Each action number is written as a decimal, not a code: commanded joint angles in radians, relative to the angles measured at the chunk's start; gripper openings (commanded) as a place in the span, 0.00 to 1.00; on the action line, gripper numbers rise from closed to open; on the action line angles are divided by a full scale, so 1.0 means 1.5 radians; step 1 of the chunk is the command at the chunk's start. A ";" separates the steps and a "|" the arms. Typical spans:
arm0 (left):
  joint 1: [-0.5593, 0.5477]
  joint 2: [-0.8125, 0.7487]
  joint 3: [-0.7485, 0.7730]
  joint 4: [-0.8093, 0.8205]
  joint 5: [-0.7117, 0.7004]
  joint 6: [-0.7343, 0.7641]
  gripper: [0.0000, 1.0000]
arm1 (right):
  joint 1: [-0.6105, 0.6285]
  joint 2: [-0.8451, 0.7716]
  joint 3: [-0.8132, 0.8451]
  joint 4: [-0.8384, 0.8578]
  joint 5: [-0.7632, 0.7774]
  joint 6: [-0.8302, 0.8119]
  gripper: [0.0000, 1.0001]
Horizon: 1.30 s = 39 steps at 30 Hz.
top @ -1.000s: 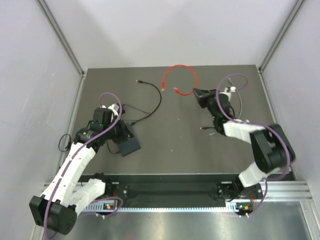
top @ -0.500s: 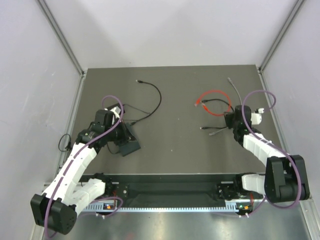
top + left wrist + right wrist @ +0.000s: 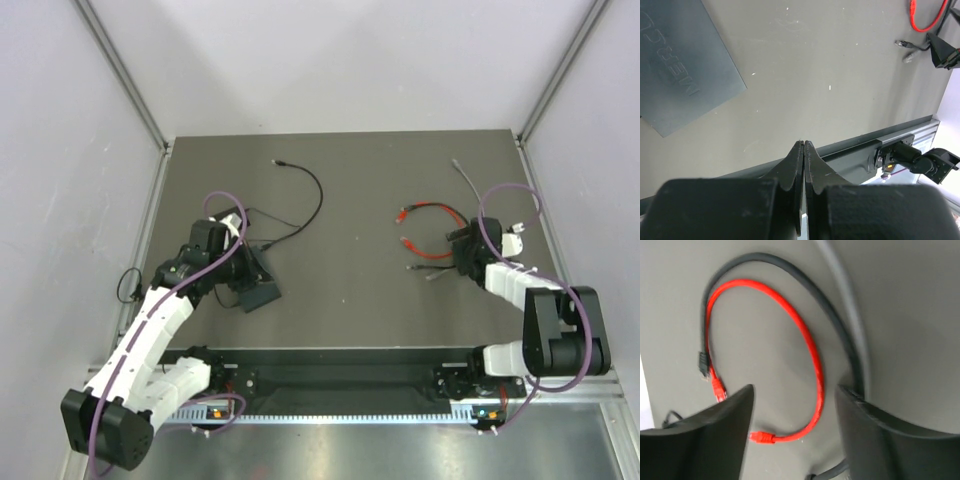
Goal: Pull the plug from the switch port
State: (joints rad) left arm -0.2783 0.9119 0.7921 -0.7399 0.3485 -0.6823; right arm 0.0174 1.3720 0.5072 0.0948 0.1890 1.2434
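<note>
Hovering just beside switch (image 3: 685, 65), your left gripper (image 3: 804, 145) pinched closed, empty. Your right gripper (image 3: 794, 392) stands parted, holding nothing, above red cable (image 3: 813, 355) lying loose on table (image 3: 350, 200), well apart from switch.

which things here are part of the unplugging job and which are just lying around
Job: switch; black cable running towards it; left gripper, shut; right gripper, open.
Lying about: red cable, both ends free; grey cable; dark cable beside the red one.
</note>
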 commanded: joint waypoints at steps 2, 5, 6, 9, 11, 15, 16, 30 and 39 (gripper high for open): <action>0.001 -0.003 -0.003 0.038 -0.013 -0.003 0.04 | -0.005 -0.069 0.030 -0.015 -0.005 -0.123 0.70; 0.001 0.019 0.007 0.029 -0.053 0.001 0.03 | 0.009 -0.133 0.045 -0.050 0.008 -0.188 0.78; 0.001 0.031 0.011 0.024 -0.069 0.003 0.02 | 0.019 -0.144 0.068 -0.059 0.018 -0.238 0.79; 0.008 0.058 0.033 -0.004 -0.131 0.006 0.02 | 0.085 -0.172 0.116 -0.094 0.042 -0.336 0.85; 0.019 0.068 0.051 -0.019 -0.180 0.003 0.01 | 0.149 -0.170 0.148 -0.088 0.033 -0.393 1.00; 0.058 0.094 0.060 -0.010 -0.180 0.015 0.01 | 0.213 -0.115 0.192 -0.043 -0.084 -0.403 1.00; 0.075 0.100 0.064 -0.011 -0.176 0.019 0.01 | 0.222 -0.101 0.187 -0.005 -0.158 -0.395 1.00; 0.129 0.194 0.044 0.038 -0.186 -0.005 0.00 | 0.429 0.303 0.347 0.396 -0.362 -0.213 0.52; 0.133 0.262 0.044 0.090 -0.203 -0.021 0.00 | 0.498 0.488 0.470 0.473 -0.369 -0.158 0.36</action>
State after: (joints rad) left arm -0.0853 1.2667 0.8486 -0.6582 0.0696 -0.7044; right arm 0.7391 2.0811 1.1416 0.6945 -0.3576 0.9825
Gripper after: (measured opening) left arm 0.012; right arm 0.357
